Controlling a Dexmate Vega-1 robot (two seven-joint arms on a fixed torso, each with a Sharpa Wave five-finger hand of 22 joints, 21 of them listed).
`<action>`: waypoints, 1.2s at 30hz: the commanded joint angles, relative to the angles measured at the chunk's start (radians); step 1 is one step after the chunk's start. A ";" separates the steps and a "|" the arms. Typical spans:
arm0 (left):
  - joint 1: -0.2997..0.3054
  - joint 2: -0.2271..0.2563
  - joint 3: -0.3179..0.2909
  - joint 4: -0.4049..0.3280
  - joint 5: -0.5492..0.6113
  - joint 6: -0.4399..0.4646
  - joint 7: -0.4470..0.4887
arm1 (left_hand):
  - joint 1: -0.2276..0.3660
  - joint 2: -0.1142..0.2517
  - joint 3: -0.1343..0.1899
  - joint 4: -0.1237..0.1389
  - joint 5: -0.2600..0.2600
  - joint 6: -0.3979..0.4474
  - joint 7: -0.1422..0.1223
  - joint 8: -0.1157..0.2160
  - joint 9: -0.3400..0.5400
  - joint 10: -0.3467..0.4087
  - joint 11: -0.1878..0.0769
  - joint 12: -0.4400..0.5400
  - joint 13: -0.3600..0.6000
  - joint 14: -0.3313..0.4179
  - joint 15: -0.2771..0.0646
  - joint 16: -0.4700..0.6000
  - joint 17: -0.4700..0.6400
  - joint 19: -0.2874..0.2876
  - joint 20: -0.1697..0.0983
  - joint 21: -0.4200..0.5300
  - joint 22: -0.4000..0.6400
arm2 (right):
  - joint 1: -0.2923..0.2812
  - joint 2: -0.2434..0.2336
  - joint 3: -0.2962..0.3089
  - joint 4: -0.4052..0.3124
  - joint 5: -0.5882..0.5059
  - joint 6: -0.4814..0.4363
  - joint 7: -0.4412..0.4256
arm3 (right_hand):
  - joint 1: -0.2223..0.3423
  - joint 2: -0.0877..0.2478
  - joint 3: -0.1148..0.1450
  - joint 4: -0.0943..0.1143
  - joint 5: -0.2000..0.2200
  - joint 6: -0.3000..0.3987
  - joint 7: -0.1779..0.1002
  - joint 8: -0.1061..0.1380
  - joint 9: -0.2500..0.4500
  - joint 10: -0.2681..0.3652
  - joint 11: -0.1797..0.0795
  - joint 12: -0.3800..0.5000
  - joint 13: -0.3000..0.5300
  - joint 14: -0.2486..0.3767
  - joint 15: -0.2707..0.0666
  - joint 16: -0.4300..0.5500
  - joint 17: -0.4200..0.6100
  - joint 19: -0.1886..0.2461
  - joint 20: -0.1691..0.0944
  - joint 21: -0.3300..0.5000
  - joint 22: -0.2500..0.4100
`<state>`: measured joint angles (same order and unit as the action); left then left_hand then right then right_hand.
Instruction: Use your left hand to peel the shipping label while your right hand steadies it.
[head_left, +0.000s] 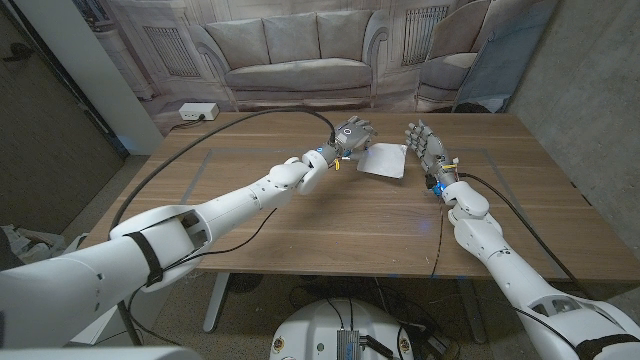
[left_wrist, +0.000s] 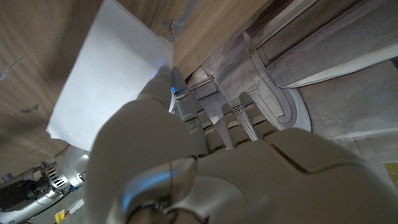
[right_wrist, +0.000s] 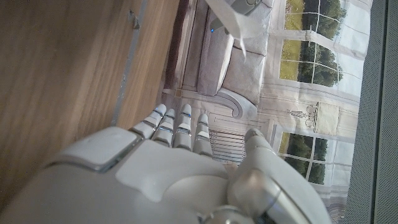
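The white shipping label sheet (head_left: 385, 160) is near the table's far middle, and its edge by my left hand looks raised off the wood. My left hand (head_left: 355, 133) pinches that edge. In the left wrist view a fingertip (left_wrist: 165, 71) presses on a corner of the sheet (left_wrist: 106, 81). My right hand (head_left: 425, 145) stands upright just right of the sheet with its fingers apart, holding nothing and not touching it. In the right wrist view my right hand (right_wrist: 180, 168) points toward the printed backdrop, and the sheet shows only at the top edge.
A white power strip (head_left: 195, 112) lies at the table's back left corner. A black cable (head_left: 240, 125) runs across the wooden table (head_left: 300, 230) to my left arm. A printed sofa backdrop (head_left: 300, 50) hangs behind the table.
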<state>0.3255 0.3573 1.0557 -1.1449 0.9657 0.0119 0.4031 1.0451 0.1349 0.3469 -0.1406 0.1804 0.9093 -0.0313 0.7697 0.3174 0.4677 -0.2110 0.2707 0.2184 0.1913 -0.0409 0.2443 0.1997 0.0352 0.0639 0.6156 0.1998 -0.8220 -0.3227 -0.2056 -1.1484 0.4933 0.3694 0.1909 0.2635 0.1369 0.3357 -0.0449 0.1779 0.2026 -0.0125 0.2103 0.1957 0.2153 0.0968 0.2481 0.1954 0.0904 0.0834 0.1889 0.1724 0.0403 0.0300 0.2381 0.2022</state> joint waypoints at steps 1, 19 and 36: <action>0.066 0.022 -0.051 -0.057 -0.030 0.062 0.076 | 0.014 -0.002 0.011 0.000 0.003 0.011 0.006 0.014 0.006 0.015 -0.002 0.000 0.004 0.013 -0.136 0.000 0.001 0.002 -0.006 0.007 0.003 | -0.034 -0.009 -0.006 -0.052 -0.035 0.010 -0.102 | 0.036 -0.003 0.011 -0.023 0.002 0.036 0.005 0.014 0.000 0.042 -0.009 0.018 0.000 0.043 -0.008 0.011 0.001 0.025 0.006 0.010 0.005; 0.115 0.029 -0.099 -0.087 -0.101 0.069 0.126 | 0.017 -0.008 0.024 -0.003 0.002 0.015 0.010 0.029 0.013 0.038 -0.003 0.002 0.010 0.027 -0.140 -0.007 0.001 0.002 -0.012 0.012 0.001 | -0.083 -0.049 -0.037 -0.152 -0.067 -0.008 -0.226 | 0.086 -0.010 0.028 -0.063 0.000 0.193 0.020 0.051 0.008 0.191 -0.032 0.063 0.004 0.229 -0.062 0.040 0.012 0.096 0.038 0.046 0.020; 0.091 -0.003 -0.090 -0.067 -0.101 0.080 0.104 | 0.015 -0.011 0.035 -0.001 0.002 0.012 0.015 0.038 0.016 0.041 -0.002 -0.001 0.015 0.031 -0.137 -0.016 0.001 0.001 -0.012 0.016 0.000 | -0.128 -0.089 -0.072 -0.243 -0.118 -0.022 -0.374 | 0.204 -0.017 0.054 -0.122 0.001 0.322 0.003 0.113 0.030 0.337 -0.072 0.124 0.030 0.315 -0.117 0.050 0.024 0.143 0.038 0.079 0.033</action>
<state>0.4316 0.3749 0.9590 -1.2231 0.8638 0.0784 0.5304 1.0545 0.1253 0.3639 -0.1518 0.1779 0.9196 -0.0209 0.7705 0.3177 0.5014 -0.2123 0.2707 0.2304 0.2162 -0.0408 0.2322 0.2001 0.0390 0.0572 0.6269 0.2000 -0.9273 -0.3904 -0.2594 -1.3466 0.3925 0.3559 -0.1082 0.4539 0.1208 0.3849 -0.1603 0.1779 0.5094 -0.0125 0.3148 0.2212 0.5420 0.0278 0.3645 0.2212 0.3920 -0.0326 0.2333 0.1925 0.1730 0.0696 0.3121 0.2304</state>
